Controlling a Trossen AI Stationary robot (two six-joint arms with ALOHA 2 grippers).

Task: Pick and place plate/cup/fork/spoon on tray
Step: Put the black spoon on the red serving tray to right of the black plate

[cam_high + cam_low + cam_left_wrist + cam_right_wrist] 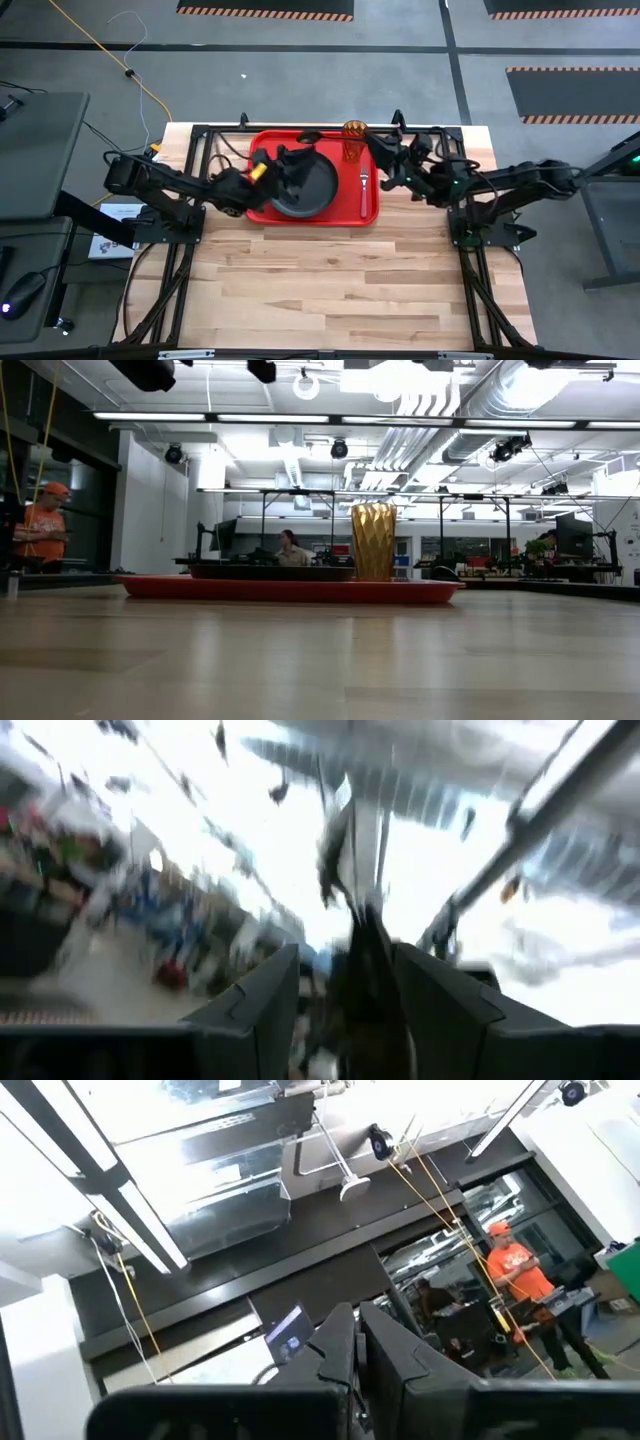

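Note:
The red tray (372, 215) lies at the table's far middle and also shows in the low view (150, 586). On it rest the dark plate (305, 190), the amber cup (354, 140) upright at the far right corner, and the fork (364, 192) along the right side. A slim dark spoon (310, 133) is held in my right gripper above the tray's far rim. My left gripper (292, 158) is raised over the plate, fingers apart (345, 1010), tipped up; a dark blurred shape shows between them. My right gripper (388, 155) is raised by the cup, shut (360, 1350), tipped up.
Black frame rails (210, 140) run along the table's far edge and sides behind both arms. Bare wood (330, 290) fills the near half of the table. People (45, 520) stand and sit in the room beyond the table.

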